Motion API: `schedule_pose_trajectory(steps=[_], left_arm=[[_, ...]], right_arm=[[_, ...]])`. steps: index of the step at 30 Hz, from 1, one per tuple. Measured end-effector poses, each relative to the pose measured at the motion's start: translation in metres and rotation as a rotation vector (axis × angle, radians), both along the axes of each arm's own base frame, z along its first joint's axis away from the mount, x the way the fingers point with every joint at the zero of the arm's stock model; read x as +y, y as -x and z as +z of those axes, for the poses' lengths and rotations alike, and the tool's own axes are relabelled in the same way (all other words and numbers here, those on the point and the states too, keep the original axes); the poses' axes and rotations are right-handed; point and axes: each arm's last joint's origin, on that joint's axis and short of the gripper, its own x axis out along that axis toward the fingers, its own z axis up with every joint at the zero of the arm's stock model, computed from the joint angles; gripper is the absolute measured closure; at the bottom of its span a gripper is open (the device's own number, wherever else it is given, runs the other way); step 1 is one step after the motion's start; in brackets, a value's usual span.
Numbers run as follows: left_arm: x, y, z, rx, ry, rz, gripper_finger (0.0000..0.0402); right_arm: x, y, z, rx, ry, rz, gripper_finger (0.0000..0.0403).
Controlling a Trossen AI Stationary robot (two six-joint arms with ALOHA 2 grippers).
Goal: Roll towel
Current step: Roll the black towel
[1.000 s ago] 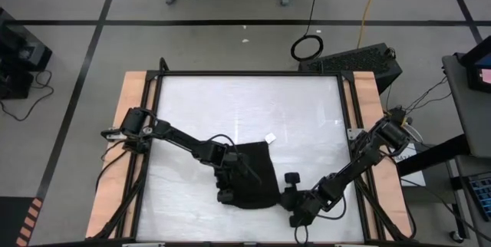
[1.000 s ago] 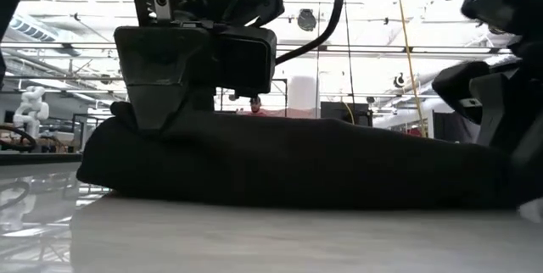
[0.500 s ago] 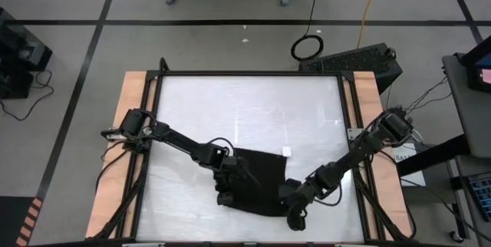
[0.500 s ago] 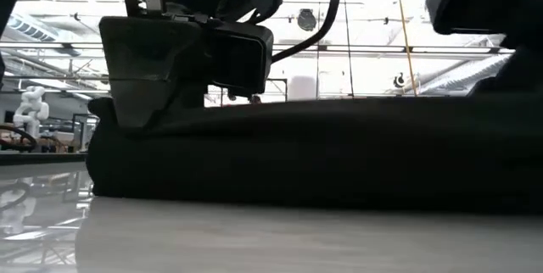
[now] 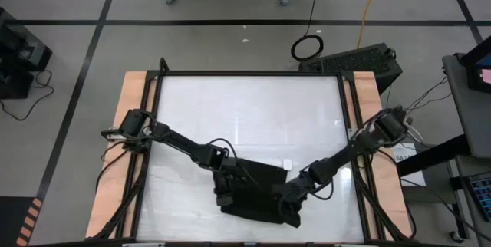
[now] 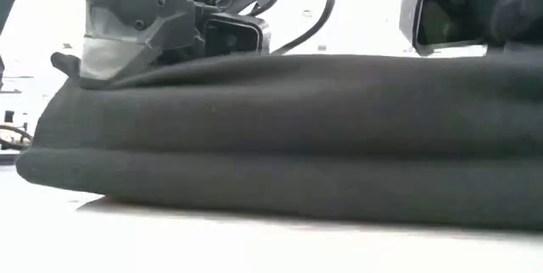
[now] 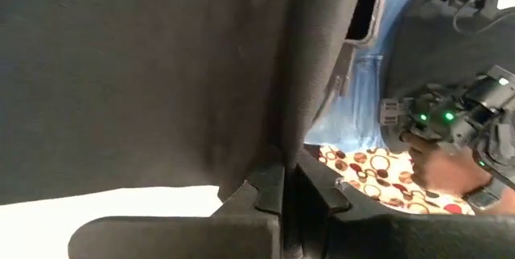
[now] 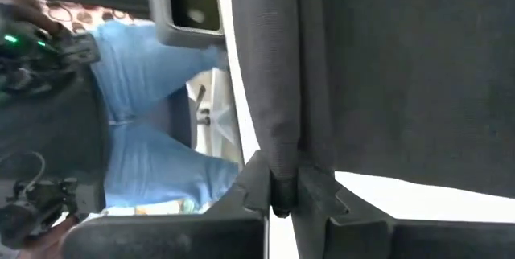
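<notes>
The black towel [image 5: 257, 193] lies bunched in several layers near the table's near edge and fills the low view [image 6: 288, 146]. Its small white tag [image 5: 285, 163] is at its far edge. My left gripper [image 5: 224, 195] is shut on the towel's left part; it shows at the top left of the low view [image 6: 140, 27]. My right gripper [image 5: 288, 202] is shut on the towel's right part; it shows at the top right of the low view [image 6: 458, 10]. The towel's lower folds rest on the table. My left gripper pinches a fold of the towel [image 7: 286, 142] between its two shut fingers, at the towel's left side. The cloth rises from the fingers in more than one layer. The top layer is held up while the folds below it [image 6: 170, 171] lie on the table. My right gripper pinches a fold of the towel [image 8: 283, 150] between its two shut fingers, at the towel's right side. The fold is rounded and several layers thick. The held part is raised while the lower folds [image 6: 424, 188] lie on the table.
The white table top [image 5: 245, 109] stretches far of the towel, framed by a black rim and wooden side strips [image 5: 130, 109]. A person in blue clothes shows beyond the table in both wrist views [image 8: 153, 74].
Both grippers have gone toward the table's near edge. The towel has come toward the near edge with them and has gone from tall and narrow to wide and short; its tag has shifted right and nearer.
</notes>
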Motion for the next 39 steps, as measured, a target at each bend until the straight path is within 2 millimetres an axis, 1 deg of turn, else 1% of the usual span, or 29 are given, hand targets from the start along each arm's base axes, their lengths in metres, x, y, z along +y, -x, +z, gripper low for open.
schedule_pose_trajectory(steps=[6,11,15,18,21,26,29,31,34,39], left_arm=[[0.004,-0.001,-0.002,0.007,-0.047,0.039,0.0384],[0.006,0.0,-0.005,-0.002,-0.14,0.079,0.0383],[0.007,0.001,-0.007,-0.034,-0.2,0.077,0.0382],[0.006,0.003,-0.008,-0.061,-0.242,0.056,0.0372],[0.003,0.006,-0.01,-0.062,-0.279,0.035,0.0349],[0.002,0.006,-0.01,-0.099,-0.31,0.016,0.0281],[0.002,0.005,-0.005,-0.123,-0.314,0.014,0.0242],[0.003,0.005,-0.001,-0.147,-0.33,0.013,0.0224],[0.006,0.01,0.01,-0.165,-0.412,0.005,0.0211],[0.008,0.021,0.025,-0.21,-0.575,-0.04,0.0209]], right_arm=[[-0.004,-0.005,-0.017,0.055,0.0,0.007,0.0389],[-0.008,-0.005,-0.02,0.072,0.023,-0.003,0.0389],[-0.012,-0.004,-0.022,0.102,0.057,-0.02,0.0389],[-0.012,-0.004,-0.023,0.104,0.077,-0.03,0.0388],[-0.013,-0.003,-0.023,0.106,0.089,-0.042,0.0378],[-0.014,-0.002,-0.024,0.121,0.117,-0.061,0.0361],[-0.014,-0.002,-0.025,0.123,0.119,-0.065,0.0361],[-0.014,-0.002,-0.025,0.123,0.122,-0.068,0.0363],[-0.014,-0.002,-0.025,0.128,0.119,-0.076,0.0364],[-0.015,-0.002,-0.025,0.129,0.119,-0.082,0.0364]])
